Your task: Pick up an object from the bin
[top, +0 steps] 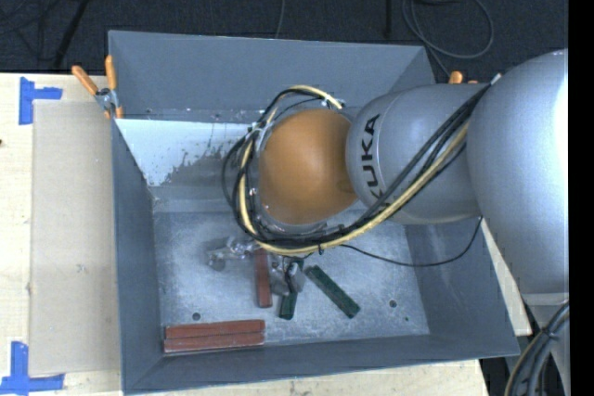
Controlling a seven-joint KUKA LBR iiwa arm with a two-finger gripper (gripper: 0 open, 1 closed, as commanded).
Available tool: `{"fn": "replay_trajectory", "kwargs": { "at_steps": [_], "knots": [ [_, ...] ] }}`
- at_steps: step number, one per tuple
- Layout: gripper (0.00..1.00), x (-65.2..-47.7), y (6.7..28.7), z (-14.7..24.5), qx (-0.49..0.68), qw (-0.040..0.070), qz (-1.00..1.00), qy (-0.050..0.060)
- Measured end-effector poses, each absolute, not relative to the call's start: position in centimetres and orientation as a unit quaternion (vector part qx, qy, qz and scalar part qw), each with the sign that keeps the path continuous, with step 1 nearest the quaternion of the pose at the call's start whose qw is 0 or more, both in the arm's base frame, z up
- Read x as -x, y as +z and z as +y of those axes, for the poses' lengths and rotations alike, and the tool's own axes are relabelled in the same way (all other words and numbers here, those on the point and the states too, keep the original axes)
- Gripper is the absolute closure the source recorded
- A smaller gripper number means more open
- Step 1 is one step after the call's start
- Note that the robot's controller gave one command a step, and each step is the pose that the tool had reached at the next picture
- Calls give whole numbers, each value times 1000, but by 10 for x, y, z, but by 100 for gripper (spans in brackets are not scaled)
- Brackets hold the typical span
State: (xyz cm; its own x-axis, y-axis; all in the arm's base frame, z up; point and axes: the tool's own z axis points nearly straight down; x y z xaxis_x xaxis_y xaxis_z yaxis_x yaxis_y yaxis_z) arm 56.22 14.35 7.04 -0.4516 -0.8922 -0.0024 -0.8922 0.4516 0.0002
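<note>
Grey metal bin (278,74) holds little, and just beyond the long red-brown bar's (213,335) right end our gripper (286,275) hangs low over a brown stick (264,285) and dark green strip (287,304), clenched or released we cannot tell, so lifting seemingly remains.

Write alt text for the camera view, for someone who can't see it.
A KUKA arm reaches from the right into a grey metal bin, its end effector low over a thin brown stick and dark green bar at the floor's middle. A long reddish-brown block lies apart by the near wall.
</note>
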Motion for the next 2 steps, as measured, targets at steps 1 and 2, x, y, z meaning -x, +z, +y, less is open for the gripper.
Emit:
{"fn": "replay_trajectory", "kwargs": {
  "at_steps": [1, 2],
  "knots": [
    [100, -562, 70, 143, 523, 1, 852, 1],
    [100, -593, 238, 126, 554, 5, 832, -2]
  ]
}}
